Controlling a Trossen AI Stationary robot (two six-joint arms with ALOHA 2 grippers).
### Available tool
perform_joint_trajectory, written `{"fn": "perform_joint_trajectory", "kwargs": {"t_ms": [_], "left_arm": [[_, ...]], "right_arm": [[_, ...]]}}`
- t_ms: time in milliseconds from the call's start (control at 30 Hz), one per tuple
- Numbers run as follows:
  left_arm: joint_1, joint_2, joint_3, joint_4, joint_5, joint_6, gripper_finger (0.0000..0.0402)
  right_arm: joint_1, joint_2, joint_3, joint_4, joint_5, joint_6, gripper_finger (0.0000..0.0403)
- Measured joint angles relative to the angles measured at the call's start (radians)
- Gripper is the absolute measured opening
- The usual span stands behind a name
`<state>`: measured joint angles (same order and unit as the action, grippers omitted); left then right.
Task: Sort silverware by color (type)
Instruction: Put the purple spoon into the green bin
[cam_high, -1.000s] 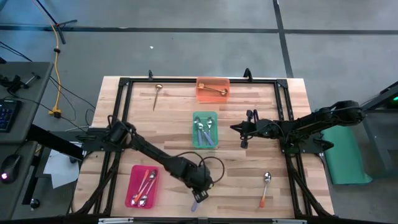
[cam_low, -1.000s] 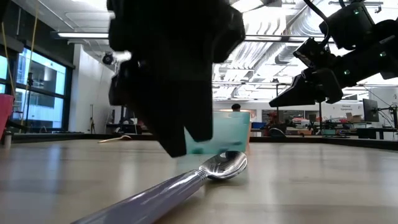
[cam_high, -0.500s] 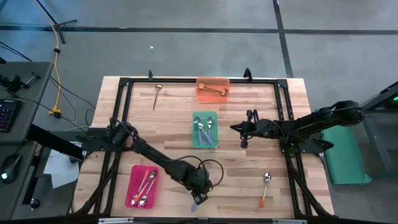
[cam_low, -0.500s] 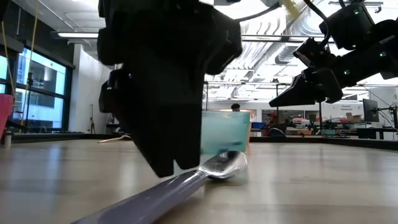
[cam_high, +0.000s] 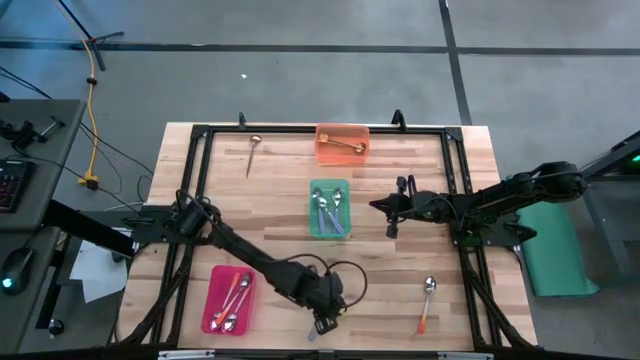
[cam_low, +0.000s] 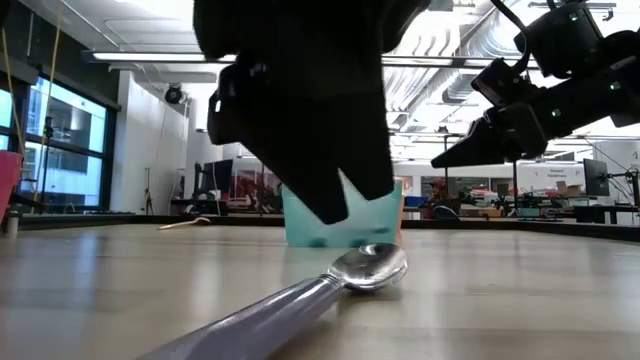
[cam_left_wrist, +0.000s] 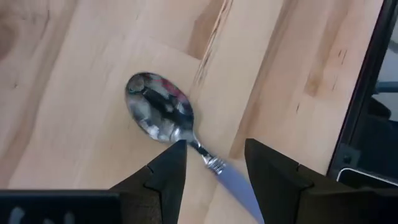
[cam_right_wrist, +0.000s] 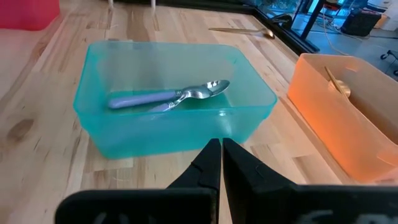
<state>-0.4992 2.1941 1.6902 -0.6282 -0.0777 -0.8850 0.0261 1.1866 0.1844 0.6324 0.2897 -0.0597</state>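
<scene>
Left claw (cam_left_wrist: 211, 171), fingers apart, straddles the purple spoon (cam_left_wrist: 177, 127) near the worktop's front edge, ready to grasp.

A worktop (cam_high: 270, 200) seen from above. One tray (cam_high: 342, 144) sits at the far edge, a second tray (cam_high: 329, 209) at the centre, a third tray (cam_high: 229, 299) near-left. Each holds spoons. Loose spoons lie far-left (cam_high: 253, 154), near-right (cam_high: 427, 302), and near-centre (cam_left_wrist: 171, 124) under the left claw (cam_left_wrist: 211, 171).

Purple-handled spoon (cam_left_wrist: 180, 134) with shiny silver bowl lies on pale wood table (cam_left_wrist: 74, 81); teal tray (cam_right_wrist: 168, 134).
</scene>
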Motion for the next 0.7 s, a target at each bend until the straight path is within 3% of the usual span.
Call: {"fn": "perform_joint_trajectory", "kwargs": {"t_ms": [167, 367, 700], "left_arm": [[-0.001, 0.013, 0.006, -0.024, -0.009, 0.001, 0.0157], [-0.007, 0.068, 0.011, -0.006, 0.073, 0.002, 0.0157], [0.013, 0.052, 0.009, -0.153, 0.043, 0.166, 0.0151]], "right_arm": [[0.000, 0.000, 0.000, 0.011, 0.000, 0.010, 0.0000], [0.000, 0.000, 0.000, 0.018, 0.000, 0.019, 0.0000], [0.000, 0.000, 0.000, 0.021, 0.000, 0.018, 0.0000]]}}
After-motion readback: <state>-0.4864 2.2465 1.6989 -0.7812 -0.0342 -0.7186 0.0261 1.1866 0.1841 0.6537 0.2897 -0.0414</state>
